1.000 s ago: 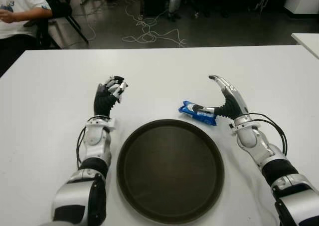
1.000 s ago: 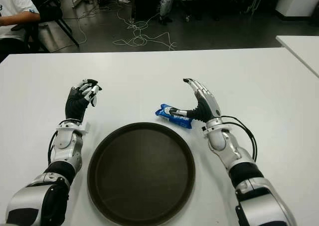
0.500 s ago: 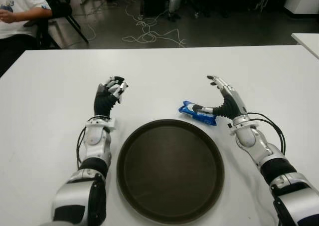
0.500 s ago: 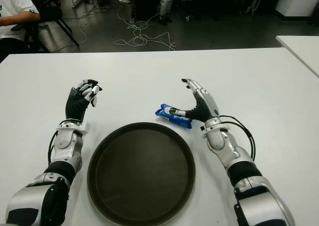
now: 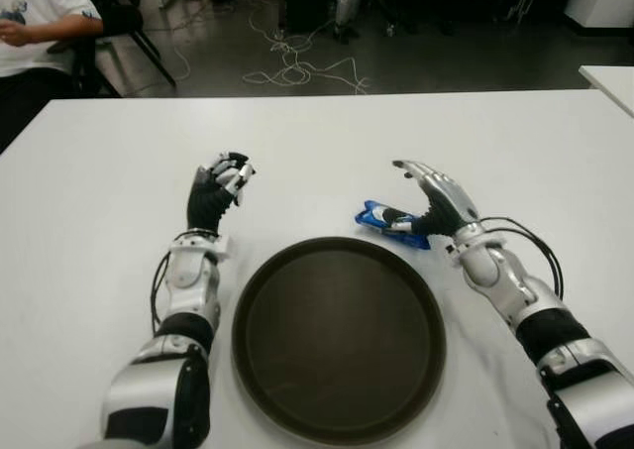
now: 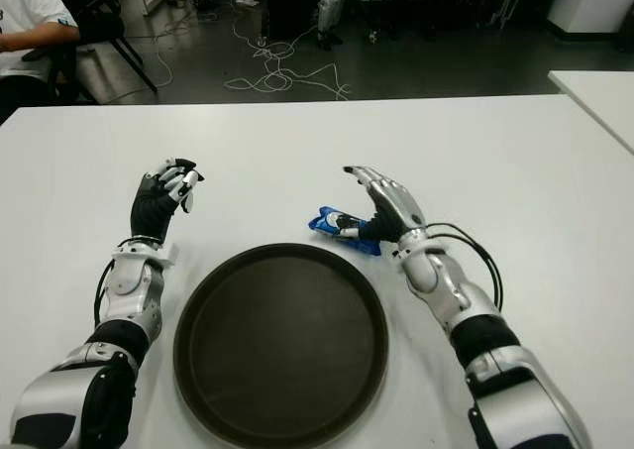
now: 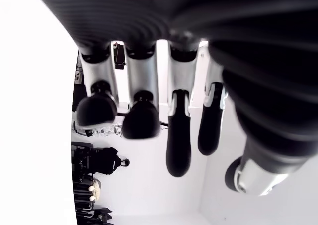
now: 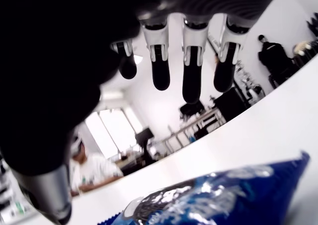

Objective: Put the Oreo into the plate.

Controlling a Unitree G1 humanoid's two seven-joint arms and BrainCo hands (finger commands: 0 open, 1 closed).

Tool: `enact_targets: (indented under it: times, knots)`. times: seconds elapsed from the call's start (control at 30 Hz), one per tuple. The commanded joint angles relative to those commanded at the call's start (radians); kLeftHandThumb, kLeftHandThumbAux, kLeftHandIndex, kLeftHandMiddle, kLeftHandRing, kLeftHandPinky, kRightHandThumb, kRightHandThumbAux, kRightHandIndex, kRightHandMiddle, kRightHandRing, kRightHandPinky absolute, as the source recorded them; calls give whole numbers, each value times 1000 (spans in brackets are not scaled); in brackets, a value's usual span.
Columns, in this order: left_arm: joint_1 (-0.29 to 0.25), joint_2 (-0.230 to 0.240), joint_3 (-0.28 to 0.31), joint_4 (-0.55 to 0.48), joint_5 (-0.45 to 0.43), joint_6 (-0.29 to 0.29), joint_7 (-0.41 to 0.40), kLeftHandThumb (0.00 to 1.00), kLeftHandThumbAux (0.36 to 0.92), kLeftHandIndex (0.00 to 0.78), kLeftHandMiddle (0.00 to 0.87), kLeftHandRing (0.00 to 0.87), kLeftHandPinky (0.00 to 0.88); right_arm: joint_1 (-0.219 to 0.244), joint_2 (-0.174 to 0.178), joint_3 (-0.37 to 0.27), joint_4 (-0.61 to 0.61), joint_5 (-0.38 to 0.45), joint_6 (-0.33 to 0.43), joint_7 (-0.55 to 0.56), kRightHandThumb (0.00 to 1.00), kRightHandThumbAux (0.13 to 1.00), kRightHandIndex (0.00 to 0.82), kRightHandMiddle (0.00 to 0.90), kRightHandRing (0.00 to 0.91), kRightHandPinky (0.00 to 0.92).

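Note:
A blue Oreo packet (image 5: 389, 222) lies on the white table (image 5: 89, 191), just past the far right rim of the dark round plate (image 5: 337, 340). My right hand (image 5: 424, 189) arches over the packet from the right, open, with its fingers (image 8: 191, 81) stretched out above the wrapper (image 8: 218, 200) and its thumb low beside it. Nothing is gripped. My left hand (image 5: 222, 177) shows to the left of the plate, raised, with loosely bent fingers (image 7: 140, 118) that hold nothing.
A person in a white shirt (image 5: 35, 18) sits beyond the table's far left corner. Cables (image 5: 297, 72) lie on the floor behind the table's far edge. Another white table corner (image 5: 609, 77) shows at the right.
My right hand has tipped forward and down, shifting left until its fingers hang over the Oreo packet. The packet, plate and left hand have not moved.

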Motion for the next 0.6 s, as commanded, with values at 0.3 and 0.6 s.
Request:
enact_targets:
  times: [0.3,0.6]
  knots:
    - [5,-2,-3,-2,8,-12,16,858,661,415,523,807,802,-6,-23,37,-83,-41,68,90,0,711,124,167,187,208]
    - [7,-1,-8,-4,11,-19,13,858,662,413,526,814,809,-30,-37,74,-102,-96,136,128,0,717,118,166,204,242]
